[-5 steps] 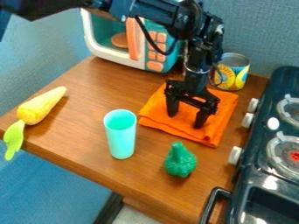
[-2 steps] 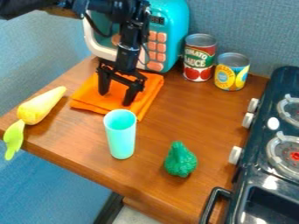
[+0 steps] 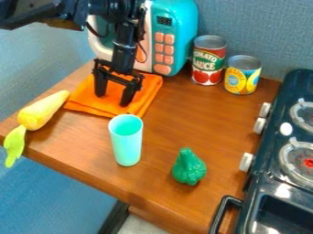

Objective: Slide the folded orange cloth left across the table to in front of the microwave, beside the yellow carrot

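Behind the wooden table [image 3: 174, 109], a blue-grey wall [image 3: 263, 27] is forming the backdrop, and the orange cloth [image 3: 148, 89] is lying fairly flat near the table's far left side, in front of the toy microwave [image 3: 178, 27]. Over the cloth, the black fingers [image 3: 128, 95] are pointing down and standing well apart, their tips reaching it. They are plainly not closed together; whether they are pressing on the cloth or merely touching it, I can't tell.

As far as I can judge, work with the cloth is partly done: it is resting wholly on the table, well away from the cans, with its edges spread and slightly uneven. The fingers being clear of it is the part I'm seeing undone.

Just left of the cloth, the yellow carrot [image 3: 44, 111] is lying at a slant, its green leaf [image 3: 14, 145] hanging past the table's edge. The mint cup [image 3: 127, 144] is standing upright in front, and the green pepper [image 3: 188, 167] is sitting to its right. Farther back, the red can [image 3: 208, 61] and yellow can [image 3: 243, 80] are standing side by side. Along the right, the dark stove [image 3: 267, 183] is showing its burners and pale knobs, while patches of floor [image 3: 133, 225] are peeking out below.
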Robot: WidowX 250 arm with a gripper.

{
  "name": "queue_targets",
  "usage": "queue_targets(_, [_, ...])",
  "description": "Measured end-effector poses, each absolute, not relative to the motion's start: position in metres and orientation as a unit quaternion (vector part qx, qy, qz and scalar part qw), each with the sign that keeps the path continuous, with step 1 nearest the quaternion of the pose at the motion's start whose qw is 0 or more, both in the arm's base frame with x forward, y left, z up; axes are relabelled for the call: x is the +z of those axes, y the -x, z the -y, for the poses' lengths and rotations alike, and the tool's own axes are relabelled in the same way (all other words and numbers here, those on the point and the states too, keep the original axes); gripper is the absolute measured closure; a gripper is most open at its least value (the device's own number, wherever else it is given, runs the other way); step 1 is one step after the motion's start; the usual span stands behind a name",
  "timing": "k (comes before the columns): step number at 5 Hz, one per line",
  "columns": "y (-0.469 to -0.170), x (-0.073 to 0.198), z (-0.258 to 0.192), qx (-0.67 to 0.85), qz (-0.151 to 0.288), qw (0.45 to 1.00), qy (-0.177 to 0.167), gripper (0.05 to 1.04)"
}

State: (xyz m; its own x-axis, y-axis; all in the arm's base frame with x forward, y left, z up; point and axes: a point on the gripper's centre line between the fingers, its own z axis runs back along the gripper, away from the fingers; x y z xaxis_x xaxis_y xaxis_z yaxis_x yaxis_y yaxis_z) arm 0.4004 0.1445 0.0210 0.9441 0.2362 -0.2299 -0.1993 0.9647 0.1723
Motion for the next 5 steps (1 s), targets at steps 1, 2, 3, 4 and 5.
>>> queue_targets(1, [-0.397, 0.025, -0.143, 0.097, -0.113, 0.987, -0.066, 0.079])
queue_targets(2, [-0.386, 0.041, -0.135, 0.079, -0.092, 0.992, -0.047, 0.079])
queue_targets(3, [-0.378, 0.073, -0.135, 0.080, -0.069, 0.993, -0.059, 0.079])
queue_targets(4, [-0.364, 0.084, -0.131, 0.067, -0.068, 0.993, -0.063, 0.079])
queue_targets(5, [-0.349, 0.098, -0.118, 0.036, -0.056, 0.997, -0.042, 0.079])
